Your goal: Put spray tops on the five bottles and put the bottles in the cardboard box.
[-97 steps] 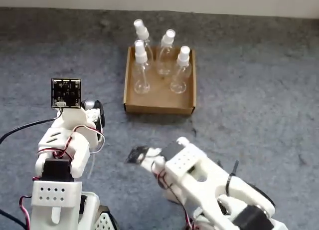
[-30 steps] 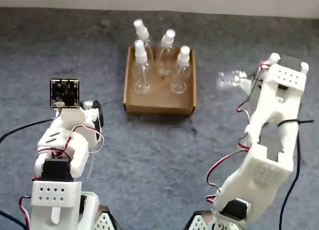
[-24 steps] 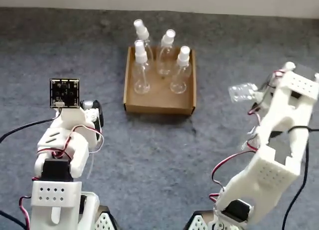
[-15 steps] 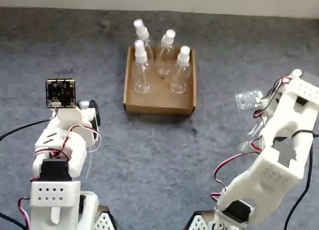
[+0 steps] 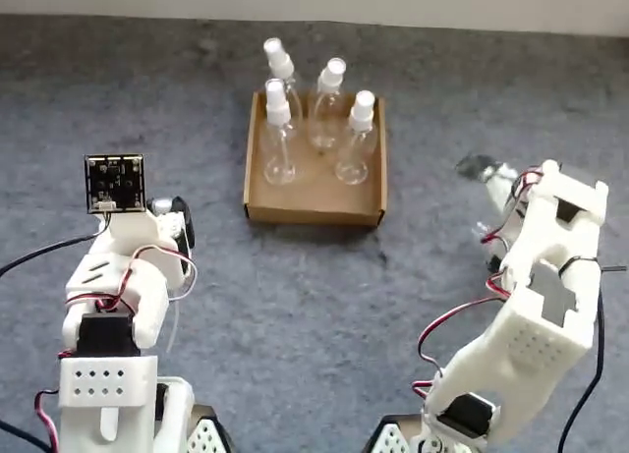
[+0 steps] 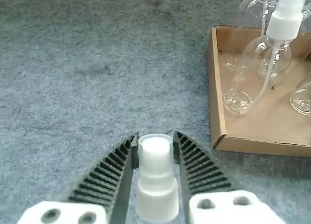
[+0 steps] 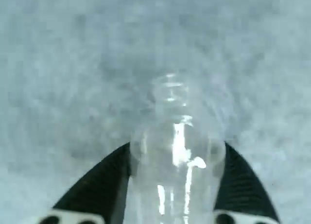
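Observation:
The cardboard box lies at the table's far middle, and several clear bottles with white spray tops stand in it. In the left wrist view the box is ahead and to one side. My left gripper is shut on a white spray top, held near the table left of the box. My right gripper is shut on a clear bottle without a top, its open neck pointing away. That gripper hangs over the carpet to the right of the box.
Grey carpet covers the table all around the box. A pale wall edge runs along the far side. Red and black cables hang along both arms.
My right arm has carried the open bottle from near the box out to the right and turned it at the wrist. My left arm has shifted slightly left with the spray top.

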`<action>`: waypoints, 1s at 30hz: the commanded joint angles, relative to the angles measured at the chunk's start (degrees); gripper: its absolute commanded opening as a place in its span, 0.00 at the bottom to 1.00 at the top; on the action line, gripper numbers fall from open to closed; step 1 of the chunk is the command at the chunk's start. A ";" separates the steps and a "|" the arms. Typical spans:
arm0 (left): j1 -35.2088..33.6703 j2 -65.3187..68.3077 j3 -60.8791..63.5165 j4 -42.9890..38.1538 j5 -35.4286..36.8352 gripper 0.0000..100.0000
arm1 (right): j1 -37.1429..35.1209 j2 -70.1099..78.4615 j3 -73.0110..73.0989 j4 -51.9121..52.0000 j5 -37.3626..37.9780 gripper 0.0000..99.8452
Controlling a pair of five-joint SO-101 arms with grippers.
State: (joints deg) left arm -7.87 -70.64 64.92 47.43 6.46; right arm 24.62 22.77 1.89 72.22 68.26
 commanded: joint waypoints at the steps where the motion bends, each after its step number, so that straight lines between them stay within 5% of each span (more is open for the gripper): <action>1: -0.57 -0.04 -2.51 -1.23 0.00 0.00 | 0.04 -1.01 -1.27 -0.13 -33.67 0.11; 4: -0.57 -0.04 -2.51 -1.23 0.00 0.00 | 0.92 -0.84 -2.86 -0.22 -48.88 0.10; 7: -0.57 0.04 -2.51 -1.23 0.00 0.00 | 0.92 -0.92 -3.21 -0.22 -54.77 0.10; 14: -0.57 0.04 -2.51 -1.23 0.00 0.00 | -0.22 -1.10 -3.30 1.98 -44.48 0.10; 21: -0.57 0.04 -2.51 -1.23 0.00 0.00 | -0.92 -1.27 -6.81 9.19 -40.62 0.29; 30: -0.75 0.04 -2.51 -1.23 -0.09 0.00 | -4.88 -1.10 -15.25 14.29 -38.77 0.30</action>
State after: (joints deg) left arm -7.87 -70.64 64.92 47.43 6.46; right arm 21.10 22.77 -8.92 85.23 28.00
